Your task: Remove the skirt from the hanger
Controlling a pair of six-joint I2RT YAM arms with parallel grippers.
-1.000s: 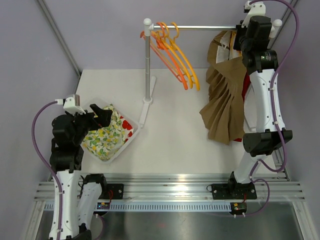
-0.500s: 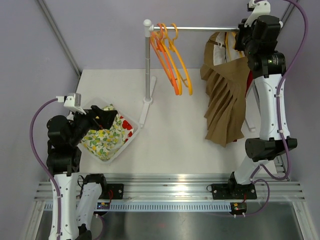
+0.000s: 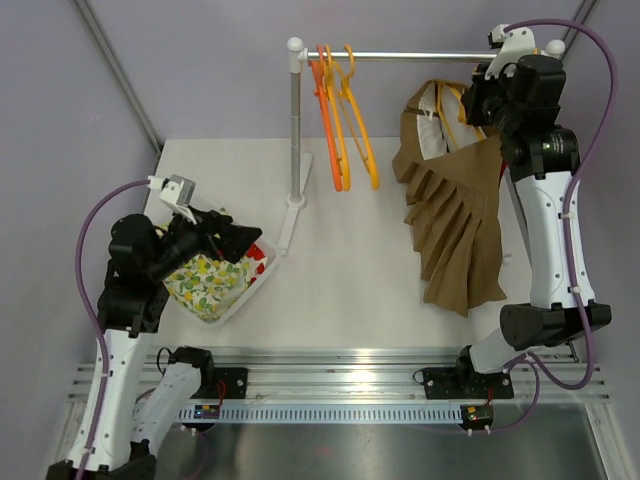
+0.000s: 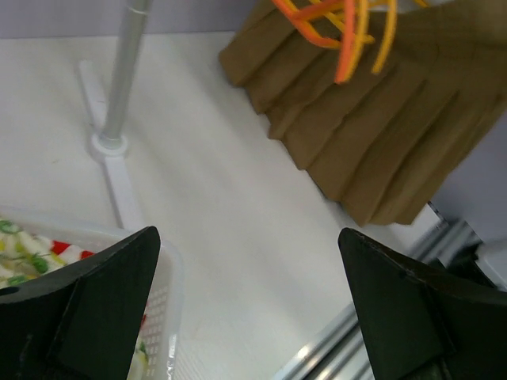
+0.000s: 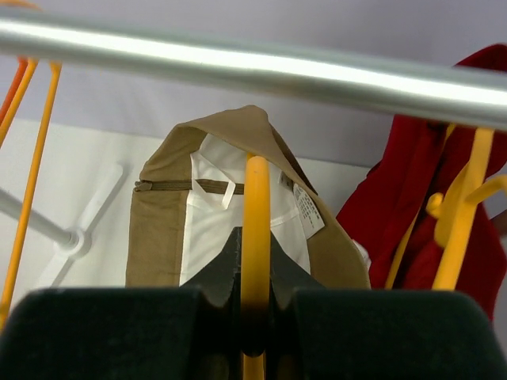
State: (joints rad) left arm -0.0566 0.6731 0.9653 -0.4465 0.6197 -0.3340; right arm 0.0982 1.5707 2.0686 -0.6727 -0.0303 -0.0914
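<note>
A brown pleated skirt (image 3: 455, 220) with a white lining hangs from a yellow hanger (image 5: 255, 198). My right gripper (image 3: 478, 95) is shut on that hanger's hook and holds it just under the silver rail (image 3: 420, 55) at the rail's right end. In the right wrist view my gripper (image 5: 255, 269) clamps the yellow rod, with the skirt's waistband (image 5: 158, 229) behind it. My left gripper (image 3: 235, 242) is open and empty over the right edge of the basket. In the left wrist view my left gripper (image 4: 247, 233) faces the skirt's hem (image 4: 372, 134) across the table.
Several empty orange and yellow hangers (image 3: 340, 130) hang at the rail's left end beside the rack post (image 3: 294, 130). A white basket (image 3: 240, 295) holding floral cloth (image 3: 205, 275) sits at the front left. A red garment (image 5: 475, 222) hangs right of the skirt.
My right arm has shifted, and the skirt has swung left and toward the front. My left gripper has moved right over the basket's edge. The empty hangers have swung left.
</note>
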